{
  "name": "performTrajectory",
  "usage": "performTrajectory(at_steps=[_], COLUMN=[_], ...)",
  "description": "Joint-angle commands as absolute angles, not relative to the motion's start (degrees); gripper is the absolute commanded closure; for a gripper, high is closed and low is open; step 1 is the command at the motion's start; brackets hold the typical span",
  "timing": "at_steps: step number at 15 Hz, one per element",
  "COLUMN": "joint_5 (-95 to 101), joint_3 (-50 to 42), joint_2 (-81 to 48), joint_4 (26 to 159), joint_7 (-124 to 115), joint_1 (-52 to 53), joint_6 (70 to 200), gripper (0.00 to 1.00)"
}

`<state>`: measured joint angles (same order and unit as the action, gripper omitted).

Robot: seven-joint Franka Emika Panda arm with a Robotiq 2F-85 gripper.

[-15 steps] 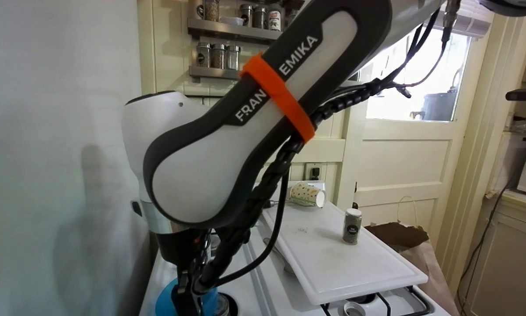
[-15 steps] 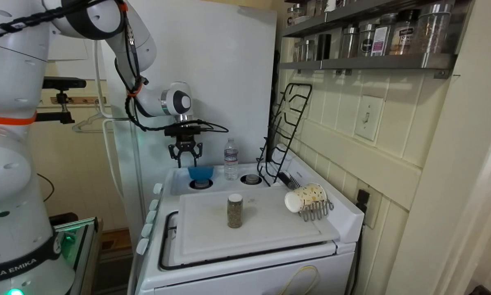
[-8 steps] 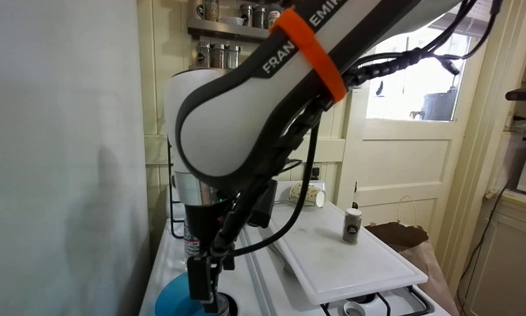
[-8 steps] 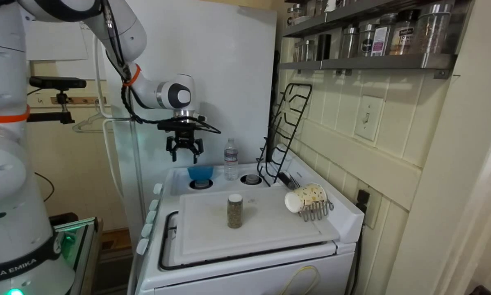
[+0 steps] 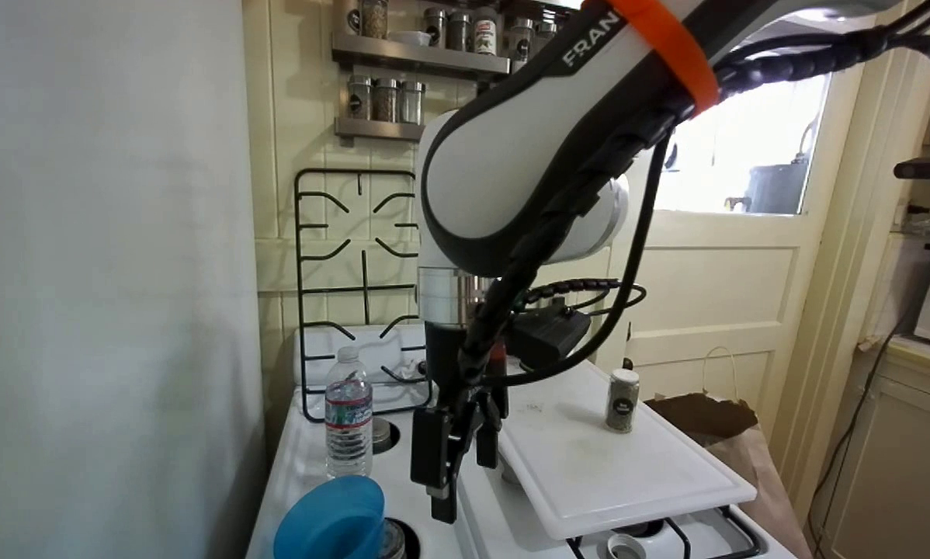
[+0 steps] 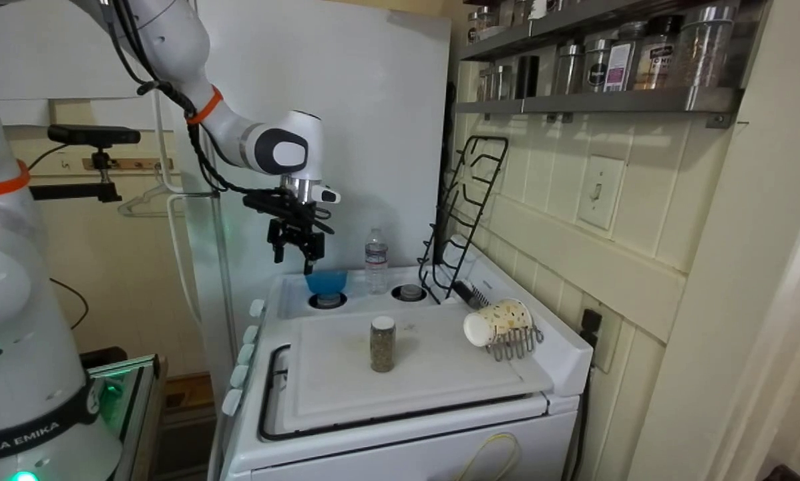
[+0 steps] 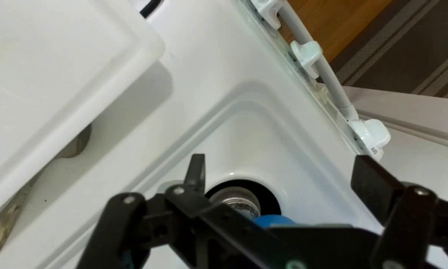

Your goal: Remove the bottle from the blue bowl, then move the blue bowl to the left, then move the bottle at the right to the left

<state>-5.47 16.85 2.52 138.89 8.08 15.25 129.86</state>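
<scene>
The clear water bottle [image 5: 348, 419] [image 6: 376, 260] stands upright on the stove top, outside the bowl, in both exterior views. Beside it, close to a burner, sits the blue bowl [image 5: 329, 520] [image 6: 326, 282], cut off by the bottom edge in an exterior view. Only a sliver of the blue bowl [image 7: 272, 221] shows behind the gripper's black linkage in the wrist view, where the bottle is out of view. My gripper [image 5: 466, 483] [image 6: 293, 262] [image 7: 282, 172] hangs above the stove, apart from the bowl on the side toward the white board. Its fingers [image 7: 375, 183] stand wide apart, nothing between them.
A white board [image 5: 589, 450] [image 6: 407, 374] covers part of the stove, with a small spice jar [image 5: 622, 400] [image 6: 382, 344] upright on it. A black burner grate [image 5: 364, 291] [image 6: 470, 207] leans at the back. A patterned cup [image 6: 498, 322] lies on its side.
My gripper has lifted off and moved away from the bowl toward the white board, turning as it went. Its fingers are wider apart. The bowl and bottle stay where they were.
</scene>
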Motion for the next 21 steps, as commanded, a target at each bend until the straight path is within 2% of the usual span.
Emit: performTrajectory(at_steps=[1, 12, 18, 21], joint_5=[-6.1, -7.6, -9.2, -3.1], joint_3=[16.5, 1.2, 0.1, 0.4], joint_2=[2.3, 7.9, 11.0, 12.4], joint_4=[138.2, 139.0, 140.6, 143.2], joint_7=[8.8, 1.6, -5.1, -8.2], joint_1=[15.8, 2.3, 0.6, -1.0], joint_6=[129.4, 129.7, 138.2, 144.1], gripper=[0.0, 0.0, 0.0, 0.0])
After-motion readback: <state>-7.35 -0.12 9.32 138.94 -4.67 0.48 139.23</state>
